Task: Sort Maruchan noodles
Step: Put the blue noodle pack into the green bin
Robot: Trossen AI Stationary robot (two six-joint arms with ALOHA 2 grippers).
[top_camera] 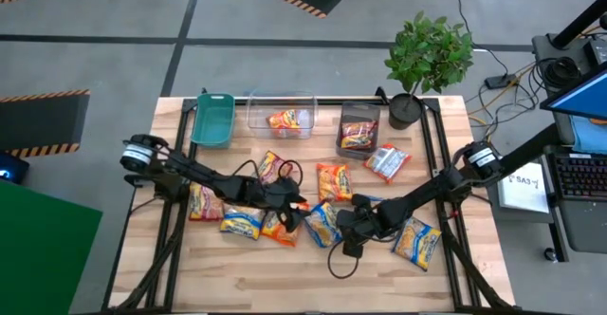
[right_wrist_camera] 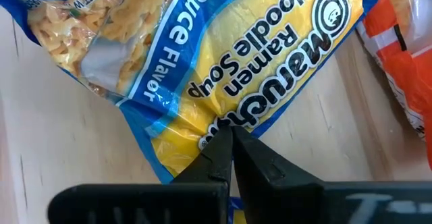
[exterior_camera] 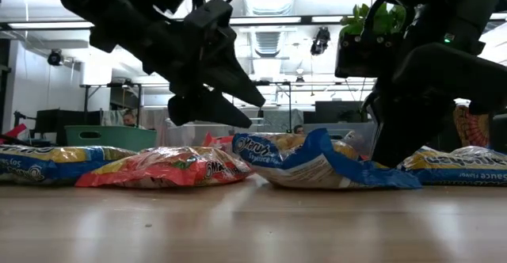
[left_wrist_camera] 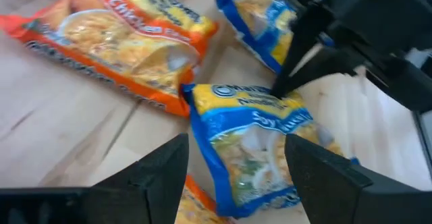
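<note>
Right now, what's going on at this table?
Two arms are sorting ramen packets. The right hand is shut, its tips pinching or pressing a blue-and-yellow packet on the table. The left hand hovers open just above the same packet. One packet each lies in the clear bin and grey bin.

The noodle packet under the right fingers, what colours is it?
Blue and yellow: the noodle packet has a blue border and yellow middle. The right wrist view shows it best.
</note>
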